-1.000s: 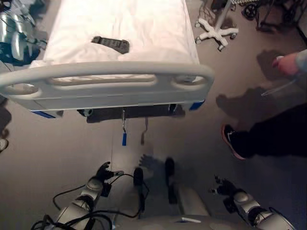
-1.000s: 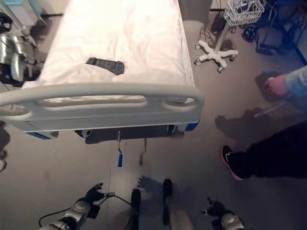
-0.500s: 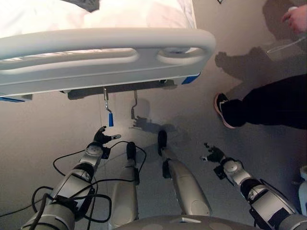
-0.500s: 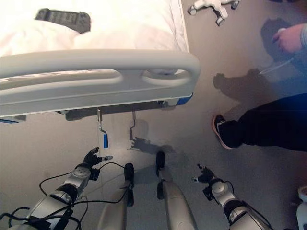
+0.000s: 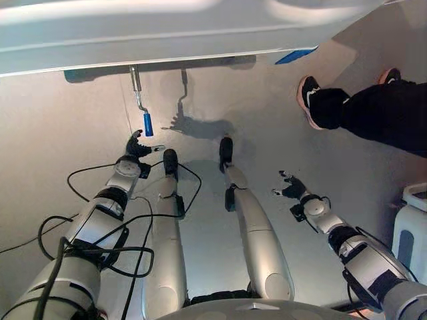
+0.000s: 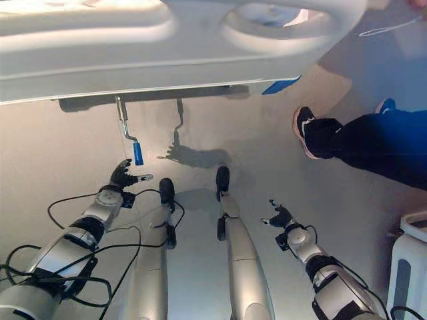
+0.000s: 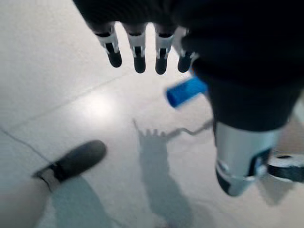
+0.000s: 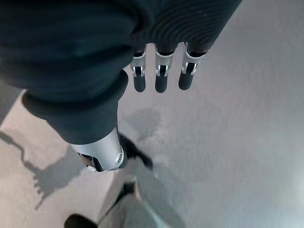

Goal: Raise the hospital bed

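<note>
- Hospital bed [image 6: 133, 53]: grey footboard runs across the far side of both eye views, seen from above.
- Crank [image 5: 139, 93]: metal rod hangs from under the footboard, bent, w/ a blue grip [image 5: 147, 124] at its low end, clear of the floor.
- Left hand [image 5: 137, 147]: reaches fwd just below the blue grip, v. near it, not touching as far as the eye views show. Fingers straight & spread, thumb out, nothing held. In left wrist view the blue grip [image 7: 186, 91] sits just past the fingertips [image 7: 138, 64].
- Right hand [image 6: 280, 217]: low over the floor [image 5: 60, 120], well apart from the crank, fingers straight, empty.
- Person's leg in dark trousers w/ black shoe [image 5: 308, 97] stands on the floor to the right, near the bed corner.
</note>
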Tool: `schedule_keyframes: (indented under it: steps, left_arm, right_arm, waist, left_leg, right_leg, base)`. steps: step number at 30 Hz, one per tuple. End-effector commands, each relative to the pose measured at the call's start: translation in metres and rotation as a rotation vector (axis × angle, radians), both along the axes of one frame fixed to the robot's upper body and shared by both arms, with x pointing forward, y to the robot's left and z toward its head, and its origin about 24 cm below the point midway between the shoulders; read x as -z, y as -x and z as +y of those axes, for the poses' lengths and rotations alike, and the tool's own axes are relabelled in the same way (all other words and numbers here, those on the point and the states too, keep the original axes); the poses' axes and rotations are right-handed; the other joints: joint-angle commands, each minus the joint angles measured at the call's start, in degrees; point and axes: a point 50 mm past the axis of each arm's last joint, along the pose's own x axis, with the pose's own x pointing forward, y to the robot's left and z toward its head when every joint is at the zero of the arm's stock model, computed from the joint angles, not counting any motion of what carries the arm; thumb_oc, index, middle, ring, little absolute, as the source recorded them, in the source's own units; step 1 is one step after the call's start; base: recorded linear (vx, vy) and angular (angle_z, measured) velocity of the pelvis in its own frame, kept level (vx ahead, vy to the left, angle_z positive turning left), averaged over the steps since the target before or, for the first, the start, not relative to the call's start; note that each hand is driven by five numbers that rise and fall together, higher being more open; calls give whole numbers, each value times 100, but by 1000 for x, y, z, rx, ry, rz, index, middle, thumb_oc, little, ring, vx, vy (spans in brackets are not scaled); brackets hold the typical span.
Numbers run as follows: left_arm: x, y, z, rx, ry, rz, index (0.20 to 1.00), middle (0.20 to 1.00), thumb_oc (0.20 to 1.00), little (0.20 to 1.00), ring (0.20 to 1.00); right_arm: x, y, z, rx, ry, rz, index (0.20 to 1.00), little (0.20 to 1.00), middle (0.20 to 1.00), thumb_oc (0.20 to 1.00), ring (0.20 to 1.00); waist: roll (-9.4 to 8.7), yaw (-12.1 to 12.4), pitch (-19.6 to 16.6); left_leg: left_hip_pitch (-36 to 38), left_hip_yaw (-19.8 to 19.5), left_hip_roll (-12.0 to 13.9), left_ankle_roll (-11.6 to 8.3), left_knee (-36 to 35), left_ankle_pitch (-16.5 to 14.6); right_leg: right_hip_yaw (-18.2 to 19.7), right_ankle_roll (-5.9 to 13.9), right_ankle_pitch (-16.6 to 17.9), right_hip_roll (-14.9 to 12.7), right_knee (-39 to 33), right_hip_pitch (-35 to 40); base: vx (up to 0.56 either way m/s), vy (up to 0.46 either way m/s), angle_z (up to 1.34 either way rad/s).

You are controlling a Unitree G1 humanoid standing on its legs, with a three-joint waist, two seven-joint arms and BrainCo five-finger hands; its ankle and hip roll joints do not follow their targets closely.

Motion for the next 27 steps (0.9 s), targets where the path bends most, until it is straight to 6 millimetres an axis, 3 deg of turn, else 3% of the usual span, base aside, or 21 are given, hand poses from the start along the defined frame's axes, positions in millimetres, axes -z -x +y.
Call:
schedule_keyframes:
  steps: [1,4,8,13,14,19,20,21,22,23,24,25,26,27]
  left_arm:
    - [-12,5,27,-98,15,-57,1000,1000,1000,1000,1000]
    - [-20,2,29,-100,3,-78,1000,1000,1000,1000,1000]
    - [-36,2,47,-139,-51,-92,1000,1000,1000,1000,1000]
    - [-45,1,53,-145,-74,-109,1000,1000,1000,1000,1000]
    - [-56,2,62,-170,-86,-136,1000,1000,1000,1000,1000]
    - [-74,1,73,-191,-133,-158,1000,1000,1000,1000,1000]
    - [-80,1,76,-192,-159,-162,1000,1000,1000,1000,1000]
    - [-80,1,76,-192,-159,-162,1000,1000,1000,1000,1000]
    - [-87,-1,77,-190,-170,-176,1000,1000,1000,1000,1000]
    - [-90,-2,77,-185,-182,-184,1000,1000,1000,1000,1000]
    - [-96,-4,76,-180,-193,-199,1000,1000,1000,1000,1000]
    - [-96,-4,76,-180,-193,-199,1000,1000,1000,1000,1000]
    - [-96,-3,76,-180,-193,-197,1000,1000,1000,1000,1000]
    - [-105,-6,76,-179,-209,-222,1000,1000,1000,1000,1000]
  right_arm:
    - [-2,8,-13,8,6,-31,1000,1000,1000,1000,1000]
    - [-5,6,-11,-10,3,-48,1000,1000,1000,1000,1000]
    - [-10,3,-7,-34,-10,-64,1000,1000,1000,1000,1000]
    - [-13,3,-5,-52,-23,-77,1000,1000,1000,1000,1000]
    - [-13,6,-5,-62,-38,-80,1000,1000,1000,1000,1000]
    - [-8,11,-7,-64,-43,-61,1000,1000,1000,1000,1000]
    - [-4,14,-7,-69,-41,-44,1000,1000,1000,1000,1000]
    - [-4,14,-7,-69,-41,-44,1000,1000,1000,1000,1000]
    - [-3,15,-7,-70,-44,-40,1000,1000,1000,1000,1000]
    - [-2,17,-8,-72,-44,-31,1000,1000,1000,1000,1000]
    - [0,19,-8,-71,-43,-24,1000,1000,1000,1000,1000]
    - [0,19,-8,-71,-43,-24,1000,1000,1000,1000,1000]
    - [1,19,-8,-71,-42,-22,1000,1000,1000,1000,1000]
    - [5,23,-9,-73,-44,-1,1000,1000,1000,1000,1000]
  waist:
    - [-54,-153,-268]
    - [-88,-196,-242]
    - [-233,-280,-188]
    - [-285,-301,-211]
    - [-331,-343,-198]
    - [-374,-386,-195]
    - [-366,-356,-229]
    - [-365,-356,-232]
    - [-403,-394,-211]
    - [-370,-360,-241]
    - [-387,-391,-216]
    - [-387,-391,-216]
    - [-357,-356,-246]
    - [-379,-393,-228]
  left_leg:
    - [-659,-8,182,-31,288,77]
    - [-886,-34,188,-23,512,-17]
    - [-1298,2,302,4,929,-247]
    - [-1498,-38,318,-4,1085,-297]
    - [-1636,-60,321,-5,1109,-310]
    - [-1800,-90,311,-14,1134,-297]
    - [-1799,-144,358,-45,1211,-518]
    - [-1806,-146,359,-45,1216,-520]
    - [-1953,-136,300,-4,1219,-318]
    - [-1909,-176,347,-39,1257,-518]
    - [-2013,-154,288,-6,1227,-305]
    - [-2013,-154,288,-6,1227,-305]
    - [-1937,-187,337,-40,1254,-511]
    - [-2061,-193,274,-2,1227,-301]
  right_leg:
    - [43,653,-345,-11,341,-262]
    - [40,641,-365,1,400,-445]
    - [20,670,-330,20,503,-787]
    - [-2,660,-314,29,533,-964]
    - [-29,663,-291,24,502,-1080]
    - [-83,665,-258,8,475,-1226]
    - [-111,690,-416,58,527,-1231]
    - [-112,689,-417,59,529,-1235]
    - [-127,661,-249,-1,491,-1343]
    - [-129,675,-408,48,539,-1315]
    - [-135,652,-242,-5,499,-1404]
    - [-135,652,-242,-5,499,-1404]
    - [-135,672,-407,49,544,-1347]
    - [-144,653,-231,-16,496,-1457]
  base:
    - [11,32,-13]
    - [10,20,-10]
    - [4,4,-12]
    - [0,-14,-5]
    - [-6,-11,-6]
    - [16,-17,-1]
    - [72,-28,3]
    - [0,-43,-1]
    - [0,0,0]
    - [-64,-17,-2]
    - [9,-2,4]
    - [5,3,5]
    - [5,-5,6]
    - [11,-9,5]
